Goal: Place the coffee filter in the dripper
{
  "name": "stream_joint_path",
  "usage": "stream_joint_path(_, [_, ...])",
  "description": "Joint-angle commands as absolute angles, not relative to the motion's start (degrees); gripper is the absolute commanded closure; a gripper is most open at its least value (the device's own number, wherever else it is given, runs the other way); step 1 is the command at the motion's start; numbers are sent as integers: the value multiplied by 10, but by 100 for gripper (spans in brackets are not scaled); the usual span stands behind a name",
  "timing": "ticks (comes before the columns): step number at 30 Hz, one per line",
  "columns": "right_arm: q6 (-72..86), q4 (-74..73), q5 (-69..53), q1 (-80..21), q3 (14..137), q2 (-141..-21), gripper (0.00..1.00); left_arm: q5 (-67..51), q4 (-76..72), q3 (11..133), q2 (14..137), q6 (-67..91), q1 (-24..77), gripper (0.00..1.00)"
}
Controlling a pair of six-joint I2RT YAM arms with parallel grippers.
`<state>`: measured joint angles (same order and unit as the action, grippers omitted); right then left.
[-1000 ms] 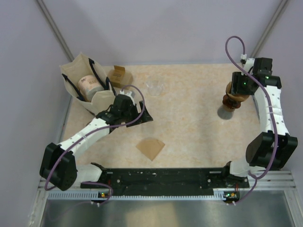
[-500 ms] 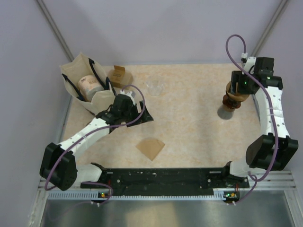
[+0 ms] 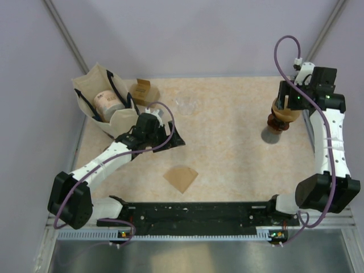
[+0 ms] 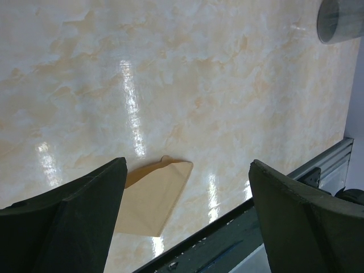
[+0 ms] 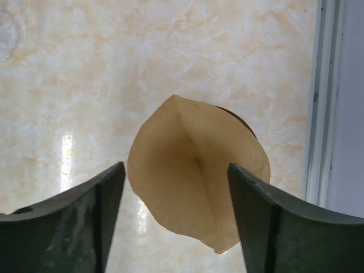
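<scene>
A brown paper coffee filter (image 5: 199,179), opened into a cone, sits in the dripper (image 3: 280,118) at the table's right; only a dark rim sliver of the dripper (image 5: 242,120) shows behind it in the right wrist view. My right gripper (image 5: 176,227) is open above the filter, one finger on each side, not touching it. A second, flat folded filter (image 3: 181,178) lies on the table near the front middle and also shows in the left wrist view (image 4: 153,196). My left gripper (image 4: 187,227) is open and empty, hovering above the table near it (image 3: 175,138).
A cloth bag (image 3: 99,102) with a roll inside stands at the back left, a small brown box (image 3: 140,89) beside it. A clear glass cup (image 3: 185,104) stands at the back middle. A metal rail (image 5: 323,102) runs along the table's right edge.
My right arm has lifted and drawn back slightly from the dripper, leaving the filter in it. The left arm has not moved.
</scene>
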<state>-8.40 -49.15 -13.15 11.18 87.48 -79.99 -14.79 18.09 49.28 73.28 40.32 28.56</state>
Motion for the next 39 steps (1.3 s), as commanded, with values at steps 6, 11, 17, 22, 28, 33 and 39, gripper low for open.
stream_joint_path(6, [-4,-370,-267,114,890,-692,1,-147,168,500,708,394,282,4])
stream_joint_path(11, [40,-320,-255,28,851,-633,1,-126,184,499,686,394,282,3])
stream_joint_path(17, [84,-244,-148,-170,777,-620,1,-104,209,497,657,398,282,2])
stream_joint_path(22, [128,-151,-67,-274,726,-693,1,-55,244,478,614,403,283,1])
stream_joint_path(28, [166,-95,26,-308,808,-894,1,-17,258,447,558,412,282,1])
stream_joint_path(33, [220,-91,148,-307,936,-1073,3,-6,254,424,526,411,282,1])
stream_joint_path(39, [246,-81,146,-307,1058,-1228,15,32,262,424,512,405,280,1])
